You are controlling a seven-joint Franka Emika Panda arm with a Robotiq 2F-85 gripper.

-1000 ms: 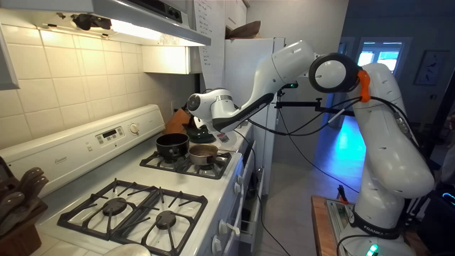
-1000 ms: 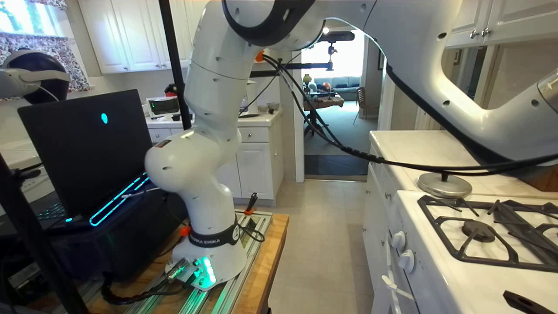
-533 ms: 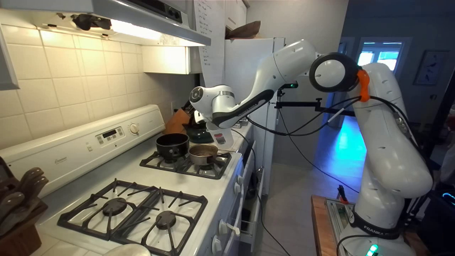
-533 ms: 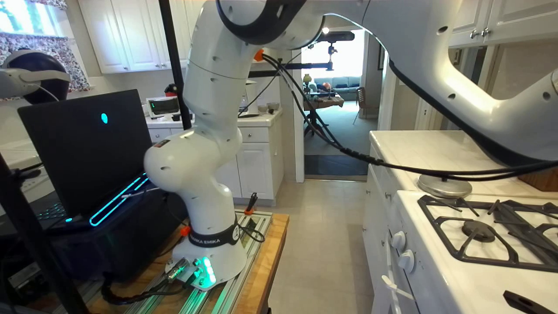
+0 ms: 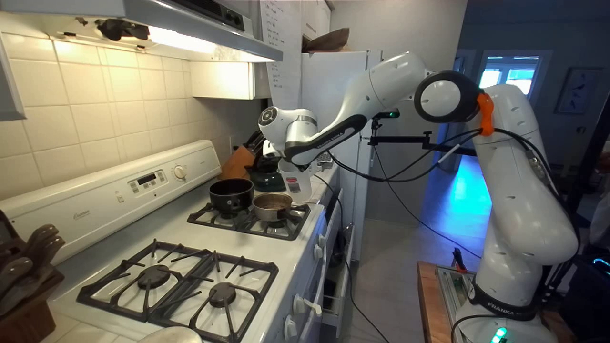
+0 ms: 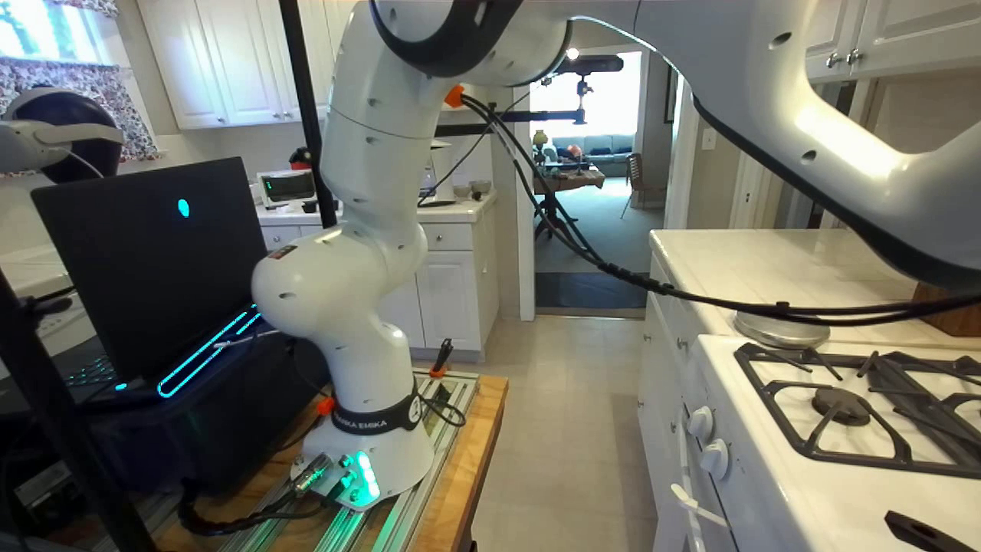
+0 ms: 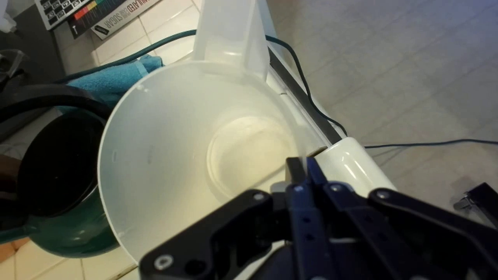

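In the wrist view my gripper (image 7: 306, 168) is shut on the rim of a translucent white pitcher (image 7: 155, 128). One finger is inside the wall and one outside. The pitcher's mouth faces the camera, and its handle (image 7: 233, 39) points to the top of that view. Its pale round bottom shows; whether it holds anything I cannot tell. In an exterior view the pitcher (image 5: 298, 186), with a red and white label, hangs below the hand behind a small saucepan (image 5: 272, 206). The forearm hides most of the gripper there. Beside the pitcher stands a dark green kettle (image 7: 74, 229).
A black pot (image 5: 231, 195) shares the rear grate with the saucepan. A knife block (image 5: 238, 162) stands behind the kettle. The range hood (image 5: 205, 28) overhangs the stove. A blue towel (image 7: 113, 79), a cord (image 7: 171, 38) and a sugar box (image 7: 120, 17) lie on the counter.
The hand has turned almost in place. The pitcher has tilted toward upright, and more of it shows below the forearm. The grip stays shut.
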